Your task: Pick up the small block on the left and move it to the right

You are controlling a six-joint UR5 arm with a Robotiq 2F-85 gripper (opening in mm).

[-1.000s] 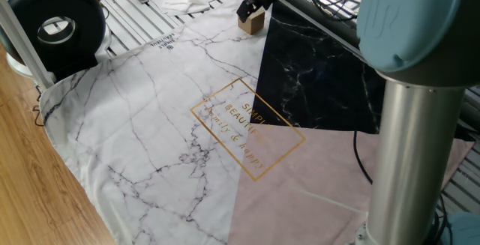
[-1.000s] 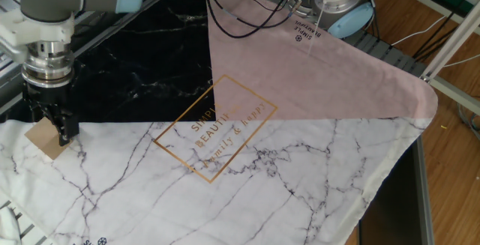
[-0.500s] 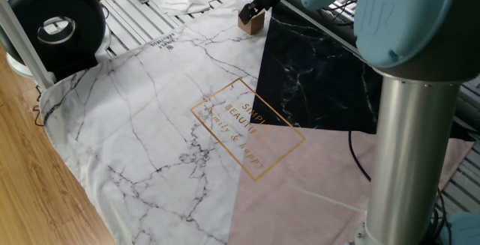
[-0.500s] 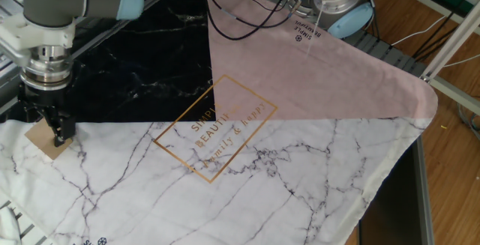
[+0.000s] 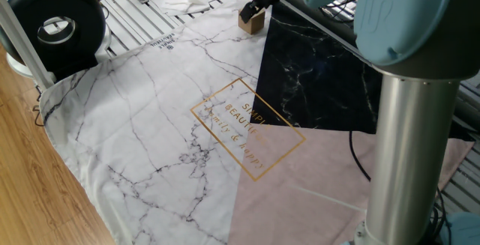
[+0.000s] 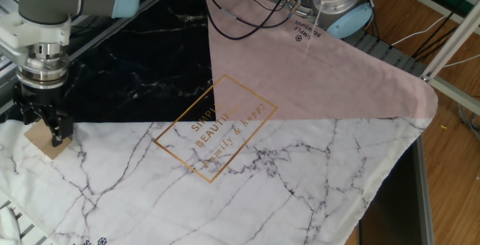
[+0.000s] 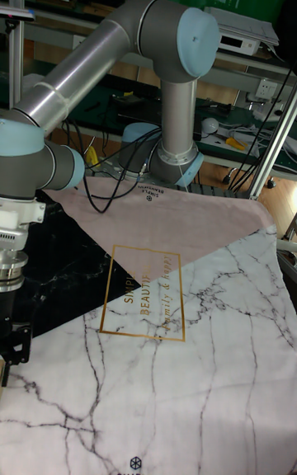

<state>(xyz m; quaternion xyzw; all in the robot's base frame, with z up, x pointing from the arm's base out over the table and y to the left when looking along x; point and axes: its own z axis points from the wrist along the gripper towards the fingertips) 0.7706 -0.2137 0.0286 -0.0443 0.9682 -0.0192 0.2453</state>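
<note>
The gripper (image 6: 43, 127) seems clamped on the small block (image 6: 41, 139); the tall fixed view crops the block out.

UR5 arm (image 7: 99, 54): brushed silver aluminium tubes, pale blue plastic caps on each joint. Big elbow cap (image 5: 405, 16) has a faint embossed UR logo. Base column (image 7: 177, 124) is a silver tube on a grey-and-blue base joint. Above the gripper (image 6: 43, 121), the wrist flange (image 6: 43, 61) is a white and ribbed silver stack. Gripper itself is black, two short dark fingers (image 6: 58, 129). Black cables (image 6: 247, 9) loop from near the base, well apart from the pincer.
</note>
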